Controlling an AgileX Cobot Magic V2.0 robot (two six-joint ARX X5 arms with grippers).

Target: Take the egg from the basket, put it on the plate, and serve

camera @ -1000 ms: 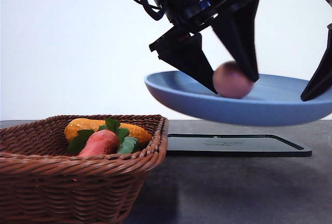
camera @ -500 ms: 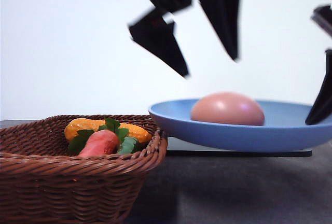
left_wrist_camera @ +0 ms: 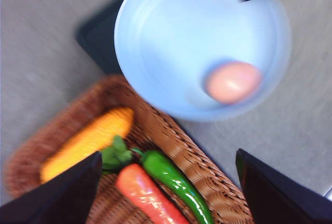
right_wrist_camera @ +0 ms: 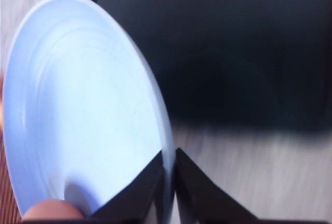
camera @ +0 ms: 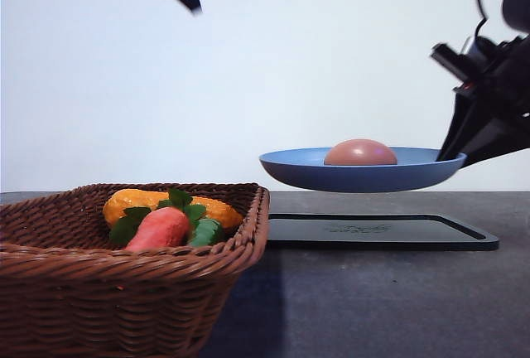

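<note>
Overlooking dark tabletop [camera: 373,308], white wall [camera: 99,84]

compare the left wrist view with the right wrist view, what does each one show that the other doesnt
Left wrist: the basket holding corn, a carrot and a green pepper, with the open left claw above. Right wrist: the right claw pinching the plate's rim. Both: the blue plate with the egg in it, over the black tray.
</note>
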